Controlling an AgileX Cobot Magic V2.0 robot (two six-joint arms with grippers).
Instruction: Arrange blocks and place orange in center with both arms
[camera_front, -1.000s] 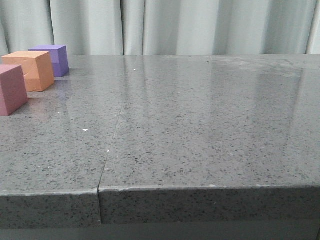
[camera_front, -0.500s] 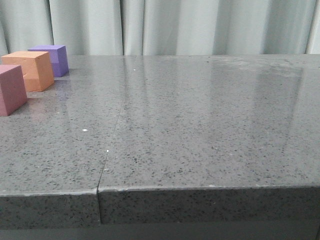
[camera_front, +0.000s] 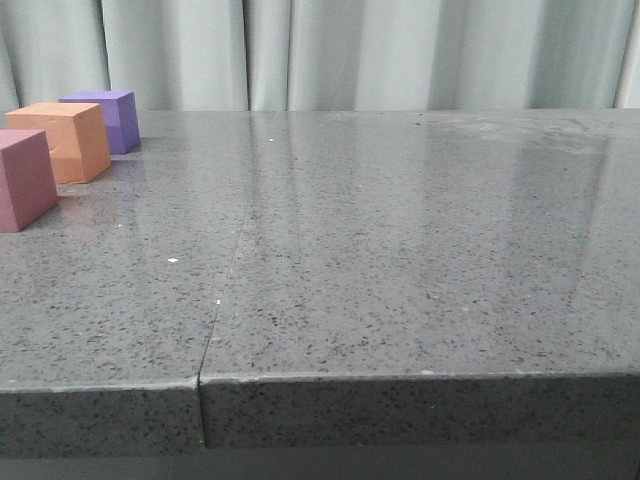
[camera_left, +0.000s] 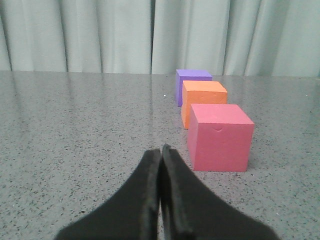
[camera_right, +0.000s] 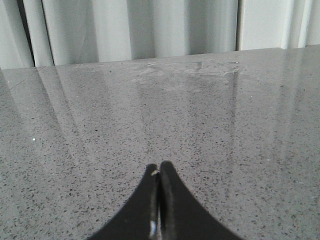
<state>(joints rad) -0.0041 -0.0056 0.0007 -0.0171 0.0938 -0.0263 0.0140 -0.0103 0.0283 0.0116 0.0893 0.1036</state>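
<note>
Three cubes stand in a row at the far left of the table in the front view: a pink-red cube (camera_front: 24, 180) nearest, the orange cube (camera_front: 66, 141) behind it, a purple cube (camera_front: 108, 119) farthest. The left wrist view shows the same row: pink-red (camera_left: 219, 137), orange (camera_left: 202, 97), purple (camera_left: 192, 84). My left gripper (camera_left: 161, 149) is shut and empty, low over the table, a short way before the pink-red cube and to its side. My right gripper (camera_right: 159, 166) is shut and empty over bare tabletop. Neither gripper shows in the front view.
The speckled dark-grey stone tabletop (camera_front: 400, 250) has a seam (camera_front: 222, 290) running from its front edge toward the back. Pale curtains (camera_front: 350, 50) hang behind the table's far edge.
The front view has shifted very slightly; the cubes stand in the same row. No arm shows in it.
</note>
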